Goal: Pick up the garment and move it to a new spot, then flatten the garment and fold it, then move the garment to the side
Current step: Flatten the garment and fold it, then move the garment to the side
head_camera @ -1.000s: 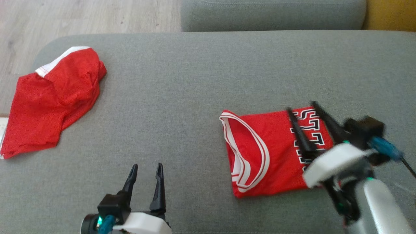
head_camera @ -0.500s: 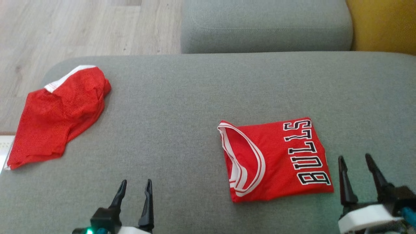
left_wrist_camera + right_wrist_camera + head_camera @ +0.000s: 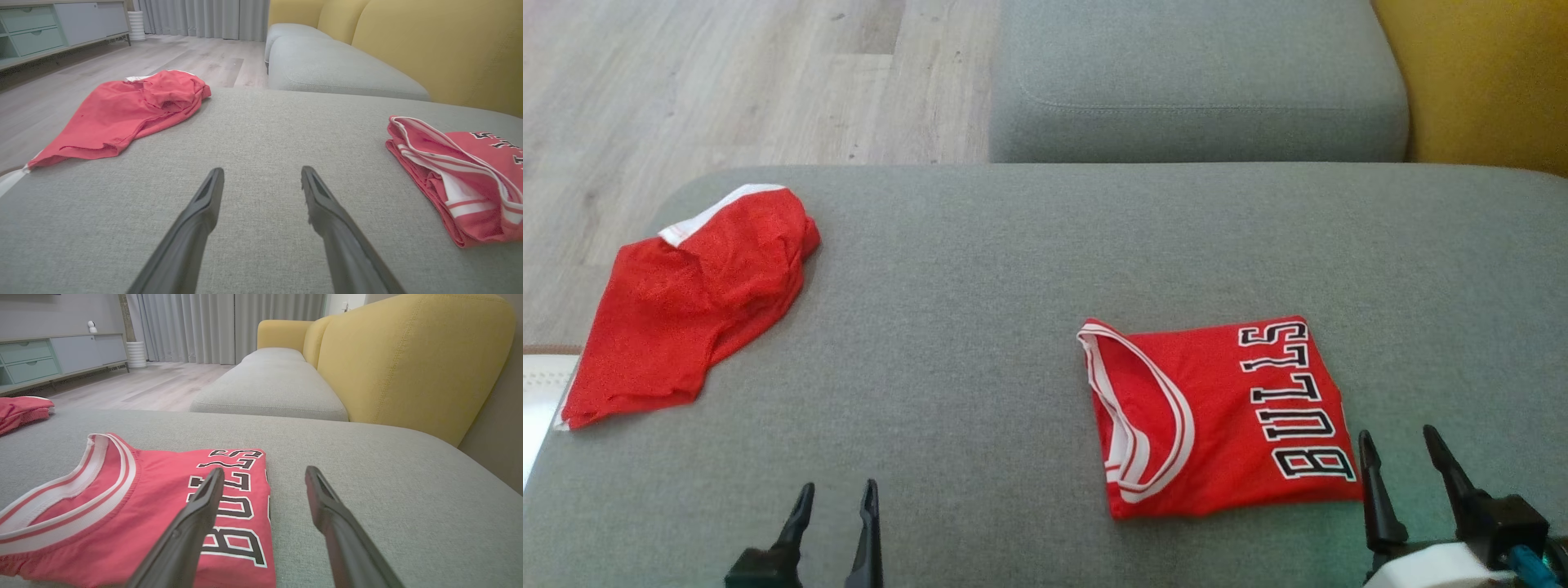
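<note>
**A:** What are the tools doing, closest in?

**B:** The left tool (image 3: 840, 487) is hovering over the near edge of the grey seat cushion (image 3: 980, 327). Its fingers are standing wide apart and gripping nothing. The right tool (image 3: 1396, 434) is hanging just beside the near right corner of the folded jersey (image 3: 1217, 416). It is spread just as wide and is also empty.

**A:** And how is the jersey lying?

**B:** It is lying flat on the cushion's right half. The striped collar is facing left and the black-and-white lettering is running along the right edge.

**A:** Anything further out?

**B:** A second red garment (image 3: 694, 302) is lying crumpled at the cushion's far left corner, well apart from the jersey. Beyond it, another grey cushion (image 3: 1192, 82) is sitting beside a yellow backrest (image 3: 1486, 73), and wooden floor (image 3: 727, 82) is showing to the left.
</note>
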Robot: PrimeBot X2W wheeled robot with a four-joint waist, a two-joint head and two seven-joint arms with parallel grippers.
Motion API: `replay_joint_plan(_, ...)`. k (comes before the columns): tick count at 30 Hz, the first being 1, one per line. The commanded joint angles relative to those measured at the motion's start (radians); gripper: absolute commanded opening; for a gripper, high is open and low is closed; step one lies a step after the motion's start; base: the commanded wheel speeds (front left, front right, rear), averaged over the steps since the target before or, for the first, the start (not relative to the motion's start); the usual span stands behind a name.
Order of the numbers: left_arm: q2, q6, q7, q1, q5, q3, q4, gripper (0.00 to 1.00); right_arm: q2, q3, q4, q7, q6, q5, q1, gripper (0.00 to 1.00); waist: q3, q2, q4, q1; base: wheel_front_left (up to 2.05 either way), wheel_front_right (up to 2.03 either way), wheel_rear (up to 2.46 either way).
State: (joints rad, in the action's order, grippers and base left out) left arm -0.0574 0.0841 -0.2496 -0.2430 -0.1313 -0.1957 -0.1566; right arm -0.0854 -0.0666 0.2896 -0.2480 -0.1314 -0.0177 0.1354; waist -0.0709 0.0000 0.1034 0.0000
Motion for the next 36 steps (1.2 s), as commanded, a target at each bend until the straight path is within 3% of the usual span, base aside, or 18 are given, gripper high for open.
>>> replay_joint_plan(1, 0.007, -0.003, -0.012, 0.041, 0.011, 0.039, 0.033, 1.0, -0.011, 0.022, -0.027, -0.013, 0.001, 0.001, -0.025, 1.0, -0.003, 0.0, 0.005, 0.0, 0.0, 0.0, 0.0)
replay_joint_plan(17, 0.007, -0.011, -0.012, 0.047, 0.018, 0.048, 0.033, 1.0, 0.015, 0.039, 0.005, -0.004, 0.001, -0.05, -0.051, 1.0, 0.006, 0.0, -0.021, 0.0, 0.0, 0.0, 0.0)
replay_joint_plan(21, 0.007, -0.012, -0.012, 0.057, 0.018, 0.038, 0.03, 1.0, -0.026, 0.076, -0.004, 0.118, 0.001, -0.141, -0.146, 1.0, 0.021, 0.0, -0.027, 0.0, 0.0, 0.0, 0.0)
replay_joint_plan(28, 0.007, -0.019, -0.012, 0.092, 0.023, -0.004, 0.019, 1.0, -0.129, 0.105, 0.086, 0.506, 0.001, -0.327, -0.316, 1.0, 0.074, 0.0, -0.01, 0.0, 0.0, 0.0, 0.0)
replay_joint_plan(36, 0.007, -0.022, -0.012, 0.135, 0.028, -0.04, 0.008, 1.0, -0.181, 0.184, 0.232, 0.606, 0.001, -0.381, -0.426, 1.0, 0.134, 0.0, 0.019, 0.0, 0.0, 0.0, 0.0)
